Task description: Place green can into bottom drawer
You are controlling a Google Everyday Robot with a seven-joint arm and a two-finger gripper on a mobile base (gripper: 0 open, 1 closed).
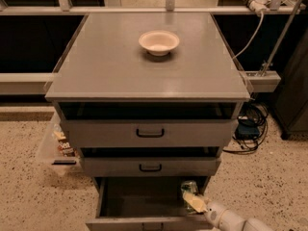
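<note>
The worktop (120,71) is a flat matte grey, the same as the 2 upper drawers (96,134) beneath it, each with a black handle (150,133). A cream bowl (159,41) stands out pale against that grey. The bottom drawer (125,222) is grey outside and dark within. At its right end the gripper (191,198), with cream-yellow fingers (196,204) on a pale grey-white arm (231,219), clasps the green can (188,186) — shiny green with silvery glints. The floor (29,201) is speckled beige, flecked dark and light.

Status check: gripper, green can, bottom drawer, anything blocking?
Gripper low at right end of open bottom drawer, shut on green can. Can within the drawer opening, not released. No obstruction seen.
</note>
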